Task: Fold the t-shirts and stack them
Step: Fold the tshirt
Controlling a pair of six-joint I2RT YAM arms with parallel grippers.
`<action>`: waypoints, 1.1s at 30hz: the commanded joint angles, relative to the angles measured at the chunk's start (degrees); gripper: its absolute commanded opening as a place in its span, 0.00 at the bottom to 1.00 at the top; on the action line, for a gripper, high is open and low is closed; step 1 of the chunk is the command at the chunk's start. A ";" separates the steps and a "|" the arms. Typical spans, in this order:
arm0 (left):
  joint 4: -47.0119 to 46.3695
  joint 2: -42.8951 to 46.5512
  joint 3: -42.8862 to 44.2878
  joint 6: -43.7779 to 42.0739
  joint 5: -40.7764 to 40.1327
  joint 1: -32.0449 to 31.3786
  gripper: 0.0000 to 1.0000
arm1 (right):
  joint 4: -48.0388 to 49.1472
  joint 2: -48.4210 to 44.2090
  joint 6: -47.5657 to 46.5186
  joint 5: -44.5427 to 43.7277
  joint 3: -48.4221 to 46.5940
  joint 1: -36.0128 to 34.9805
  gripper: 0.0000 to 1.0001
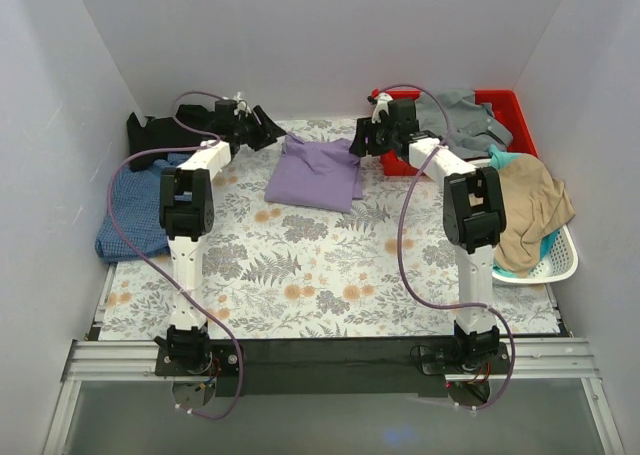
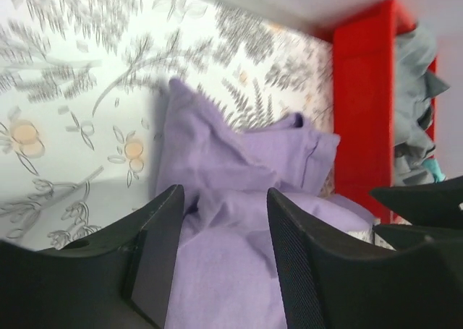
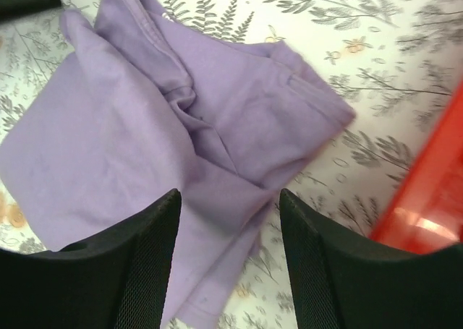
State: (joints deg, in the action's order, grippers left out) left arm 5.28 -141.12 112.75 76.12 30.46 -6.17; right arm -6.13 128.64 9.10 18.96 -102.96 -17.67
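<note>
The lilac-purple t-shirt (image 1: 315, 173) lies roughly folded on the floral table at the back middle. It also shows in the left wrist view (image 2: 239, 163) and the right wrist view (image 3: 145, 126). My left gripper (image 1: 268, 130) is open and empty just above the shirt's back left corner (image 2: 226, 199). My right gripper (image 1: 362, 140) is open and empty over the shirt's back right edge (image 3: 229, 199). The black t-shirt (image 1: 150, 133) is bunched at the back left. The blue checked t-shirt (image 1: 135, 210) lies fairly flat at the left edge.
A red bin (image 1: 510, 110) with grey cloth stands at the back right, close to my right gripper; it also shows in both wrist views (image 2: 362, 105) (image 3: 434, 191). A white basket (image 1: 565, 260) holds tan and teal cloth at the right. White walls enclose the table.
</note>
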 commanded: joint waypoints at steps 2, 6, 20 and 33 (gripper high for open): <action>-11.16 13.49 -4.71 -2.20 -0.57 0.73 0.49 | 5.60 -11.55 -6.64 -4.19 5.83 -1.49 0.63; -13.01 19.39 -10.61 -1.50 6.17 0.64 0.51 | 5.34 -12.63 -5.08 -0.96 7.33 -3.24 0.64; -13.36 -1.60 2.82 7.29 26.23 -0.33 0.28 | 0.34 4.14 -1.10 0.91 -7.77 -5.36 0.64; -19.26 -16.28 20.12 8.27 20.18 -0.33 0.36 | -2.92 19.71 -2.51 -7.35 -26.85 -4.04 0.67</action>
State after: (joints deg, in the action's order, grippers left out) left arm -9.82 -157.64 127.00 86.00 54.00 -6.59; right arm -8.97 145.82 7.31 14.81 -125.67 -22.65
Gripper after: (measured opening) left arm 0.341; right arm 0.669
